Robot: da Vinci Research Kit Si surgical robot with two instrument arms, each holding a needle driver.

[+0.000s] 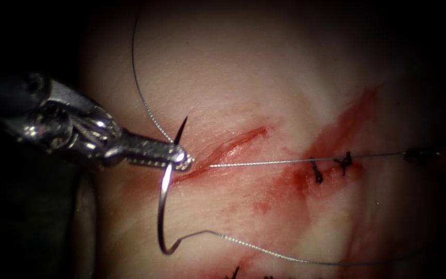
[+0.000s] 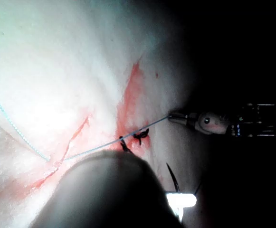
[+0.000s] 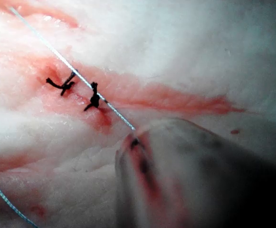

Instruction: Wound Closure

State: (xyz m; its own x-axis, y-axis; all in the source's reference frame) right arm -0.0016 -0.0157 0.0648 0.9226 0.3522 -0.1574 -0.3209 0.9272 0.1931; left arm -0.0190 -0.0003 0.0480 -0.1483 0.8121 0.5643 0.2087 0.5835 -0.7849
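The left tool (image 1: 181,158) comes in from the left, its jaws shut on the curved needle (image 1: 161,212) a short way below its point. The needle is out of the tissue (image 1: 223,77), left of the cut (image 1: 236,143), point up and tail end low. From the tail, thread (image 1: 264,250) trails off to the right. A second stretch of thread (image 1: 264,163) runs taut from the cut across two dark knots (image 1: 317,174) to the right tool (image 1: 414,153). The right tool (image 2: 176,117) is shut on this thread (image 3: 80,76). The needle's point (image 2: 173,176) rises beside the left tool (image 2: 181,201).
Another length of thread (image 1: 136,77) arcs down from the top to the tissue beside the left tool's jaws. Red fluid (image 1: 298,178) stains the tissue around the knots (image 3: 94,99) and along a streak toward the upper right. Dark cut ends (image 1: 235,272) show at the lower edge.
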